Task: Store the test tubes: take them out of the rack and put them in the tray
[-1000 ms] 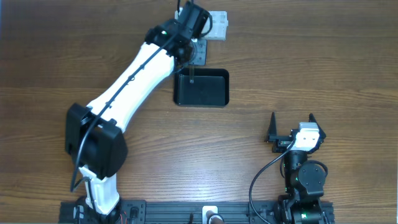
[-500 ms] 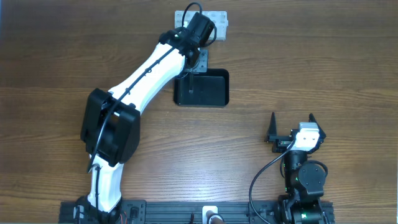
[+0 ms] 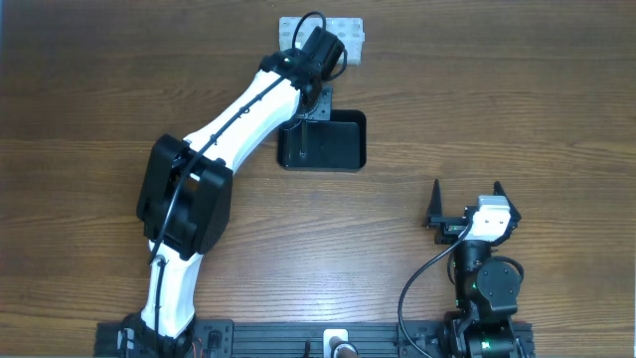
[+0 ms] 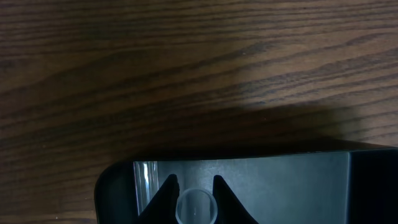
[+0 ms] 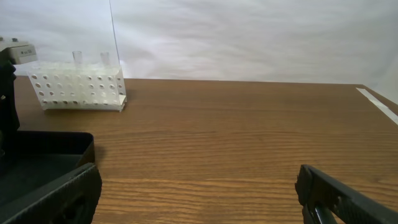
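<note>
My left arm stretches far out, left gripper (image 4: 194, 182) clamped on a test tube (image 4: 196, 207) over one end of the black tray (image 4: 280, 180). The rack (image 3: 350, 30) stands just beyond the tray. My right gripper (image 3: 467, 191) sits wide open, empty, well apart from the tray.

A dark brown, wood-grain bench (image 3: 517, 89) spreads across the scene from above, its grain running side to side in long, wavy bands. Seen low from the right-hand side, the same surface stretches back to a plain white backdrop (image 5: 249, 37), faintly mottled, that closes off the room behind it. A pale strip (image 5: 378, 104) lies near the bench's right-hand edge. The light is soft and even, leaving a dull sheen on the wood and one broad, soft-edged shadow (image 4: 273, 127) lying darkly across the grain.
</note>
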`<state>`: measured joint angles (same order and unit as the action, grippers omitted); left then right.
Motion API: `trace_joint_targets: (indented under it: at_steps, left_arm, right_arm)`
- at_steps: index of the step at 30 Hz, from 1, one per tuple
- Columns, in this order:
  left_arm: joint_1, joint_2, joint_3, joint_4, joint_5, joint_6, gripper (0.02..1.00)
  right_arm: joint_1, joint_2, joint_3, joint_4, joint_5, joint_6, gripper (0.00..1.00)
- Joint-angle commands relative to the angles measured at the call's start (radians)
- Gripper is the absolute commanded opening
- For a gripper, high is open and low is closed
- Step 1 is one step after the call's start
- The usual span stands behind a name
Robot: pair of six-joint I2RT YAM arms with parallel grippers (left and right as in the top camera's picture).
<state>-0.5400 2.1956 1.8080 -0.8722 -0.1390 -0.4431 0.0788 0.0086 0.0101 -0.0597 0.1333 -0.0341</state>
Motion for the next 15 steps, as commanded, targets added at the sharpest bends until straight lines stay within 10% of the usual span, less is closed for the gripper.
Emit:
trace_joint_targets:
  at_steps: [1,15]
  left_arm:
    - [0.008,0.013,-0.005,-0.010,-0.011,-0.014,0.091]
    - [0.008,0.051,-0.005,-0.034,0.007,-0.014,0.097]
  right_arm:
    - [-0.006,0.000,-0.005,-0.003,0.014,0.003,0.993]
    - [-0.006,0.000,-0.005,-0.003,0.014,0.003,0.987]
